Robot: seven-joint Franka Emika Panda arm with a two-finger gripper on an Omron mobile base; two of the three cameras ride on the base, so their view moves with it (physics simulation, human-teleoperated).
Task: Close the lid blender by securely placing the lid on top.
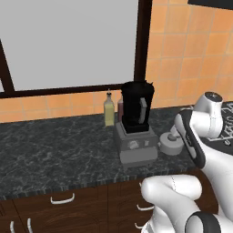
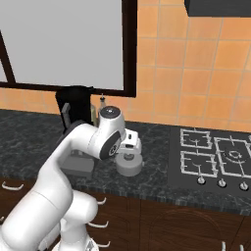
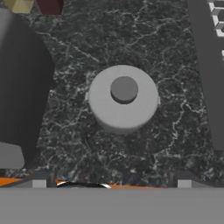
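The lid, a round light-grey cap with a raised central knob, lies flat on the dark marble counter, just right of the blender. The blender is a tall black jar, open at the top, on a boxy grey base with a dial. My gripper hangs straight above the lid, open, with the fingertips spread wider than the knob and nothing between them. In the right base view my own arm hides part of the blender.
A yellowish oil bottle and a reddish bottle stand behind the blender against the tiled wall. A stove top with burner grates lies to the right of the lid. Drawers with white handles sit below the counter's front edge.
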